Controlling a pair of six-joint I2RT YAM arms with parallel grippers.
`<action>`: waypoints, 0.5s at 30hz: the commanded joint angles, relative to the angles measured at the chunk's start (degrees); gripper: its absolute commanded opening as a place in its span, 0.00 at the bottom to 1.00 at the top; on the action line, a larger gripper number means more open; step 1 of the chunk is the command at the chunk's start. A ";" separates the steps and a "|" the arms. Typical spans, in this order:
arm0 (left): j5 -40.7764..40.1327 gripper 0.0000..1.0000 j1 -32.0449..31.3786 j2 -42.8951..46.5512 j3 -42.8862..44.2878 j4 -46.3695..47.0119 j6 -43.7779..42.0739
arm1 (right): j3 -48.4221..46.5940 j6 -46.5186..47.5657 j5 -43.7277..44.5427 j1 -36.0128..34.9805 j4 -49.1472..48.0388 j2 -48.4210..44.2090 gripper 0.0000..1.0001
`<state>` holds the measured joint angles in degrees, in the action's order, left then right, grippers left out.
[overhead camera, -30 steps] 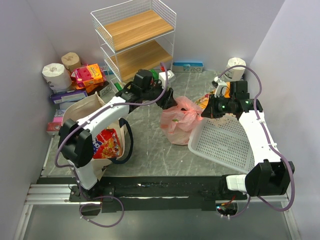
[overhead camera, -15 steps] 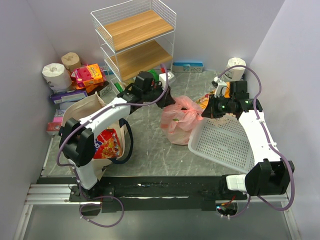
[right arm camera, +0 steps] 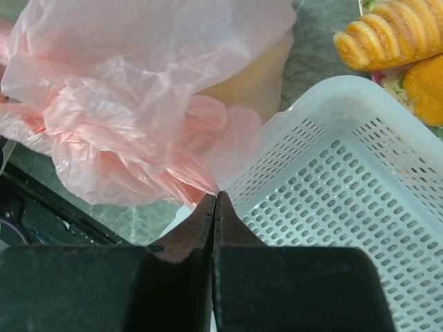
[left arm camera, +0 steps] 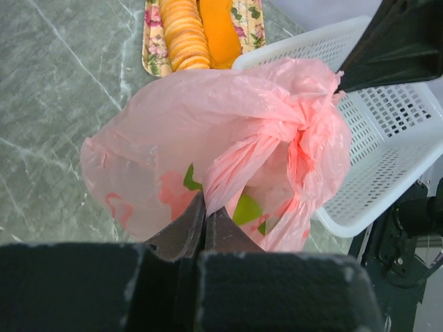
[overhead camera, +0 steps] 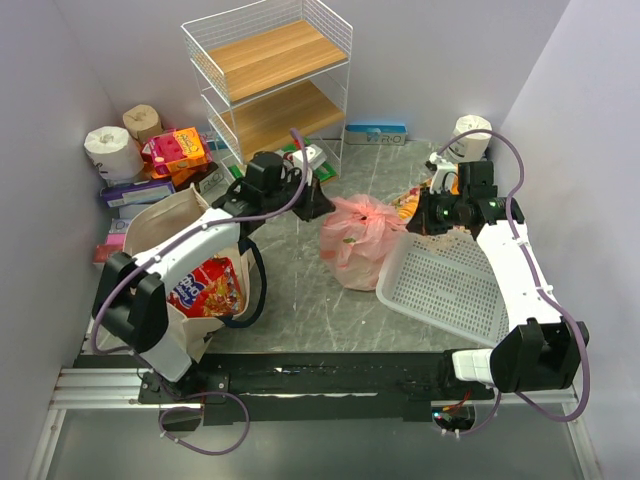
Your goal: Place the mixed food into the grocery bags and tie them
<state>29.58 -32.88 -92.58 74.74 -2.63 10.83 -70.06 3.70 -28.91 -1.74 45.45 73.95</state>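
Far left of top view: beige tote [overhead camera: 160,225] slumped open, red snack packet [overhead camera: 205,290] showing in its mouth. Its dark straps lay loose, not tied. Canvas = floppy but tough, so take it by the straps.

Centre: L gripper [overhead camera: 318,205] sat just left of the pink bag [overhead camera: 357,240]. In L wrist view the jaws were clamped tight on a twisted strand of the bag's film. That strand ran up-right to a knot [left arm camera: 304,131] at the bag's top. Green showed thru the film lower centre; fruit or print, couldn't tell.

Bag stood on the table btwn both grippers, touching the white basket [overhead camera: 450,285] on its right. Film looked thin, soft and slick, and would prob. tear if yanked. Load inside seemed lumpy and light-ish. Best hold = the bunched handle strands near the knot, not the bag wall.

Right of centre: R gripper [overhead camera: 412,228] had its jaws pressed together. R wrist view showed a pink tail of film running into the fingertips above the basket rim; it looked nipped there. Biscuit tray [overhead camera: 408,203] lay just behind the bag, upper right, outside both bags.
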 commanded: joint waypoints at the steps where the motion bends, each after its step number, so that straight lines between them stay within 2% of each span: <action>1: -3.74 0.01 2.74 4.94 -1.79 3.16 1.65 | -0.08 -0.01 7.55 0.86 0.08 -2.50 0.00; 4: -4.97 0.01 2.74 6.61 -4.16 3.07 2.18 | 0.45 -0.71 10.87 0.86 0.25 -2.85 0.00; 8: -12.25 0.01 3.35 9.42 -7.84 0.35 3.84 | 0.98 -2.12 17.91 0.86 0.34 -3.20 0.00; 15: -16.57 0.01 5.02 14.61 -14.70 0.26 9.99 | 3.35 -5.90 25.30 1.12 -5.01 -5.14 0.00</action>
<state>23.05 -32.25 -82.83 62.61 -1.54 17.52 -68.14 -1.83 -19.31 -2.76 42.50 70.50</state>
